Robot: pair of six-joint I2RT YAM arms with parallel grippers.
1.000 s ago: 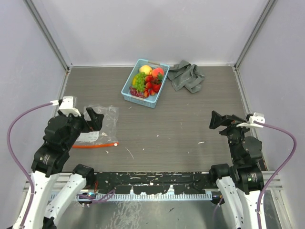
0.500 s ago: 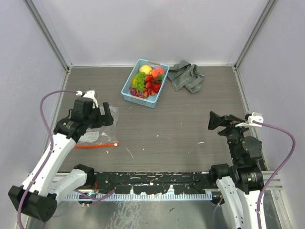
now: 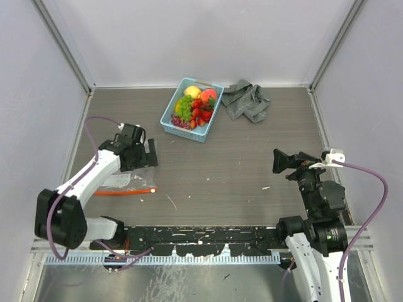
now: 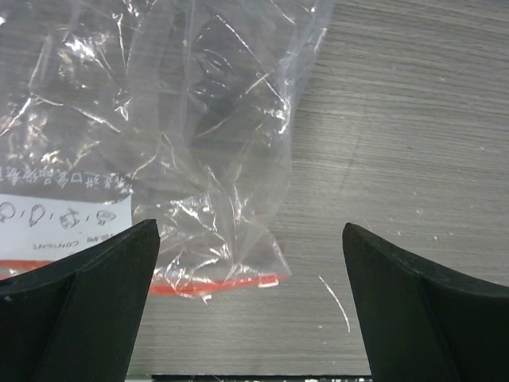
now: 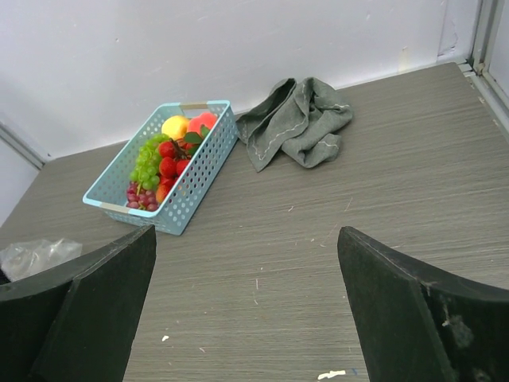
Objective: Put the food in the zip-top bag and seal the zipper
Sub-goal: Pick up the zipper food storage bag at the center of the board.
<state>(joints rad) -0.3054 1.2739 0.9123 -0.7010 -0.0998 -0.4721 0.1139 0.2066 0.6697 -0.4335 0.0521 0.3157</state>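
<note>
The clear zip-top bag lies flat at the left of the table, with its red-orange zipper along the near edge. In the left wrist view the bag fills the upper left, with the zipper low between the fingers. My left gripper is open and empty above the bag's right part. The food sits in the light blue basket at the back centre: lemon, peach, grapes and strawberries. My right gripper is open and empty, held above the right of the table, facing the basket and the food.
A crumpled grey cloth lies right of the basket and also shows in the right wrist view. Grey walls enclose the table on three sides. A black rail runs along the near edge between the arm bases.
My left arm has come down towards the bag, and its gripper has moved right, over the bag's right part. My right gripper has crept slightly left.
</note>
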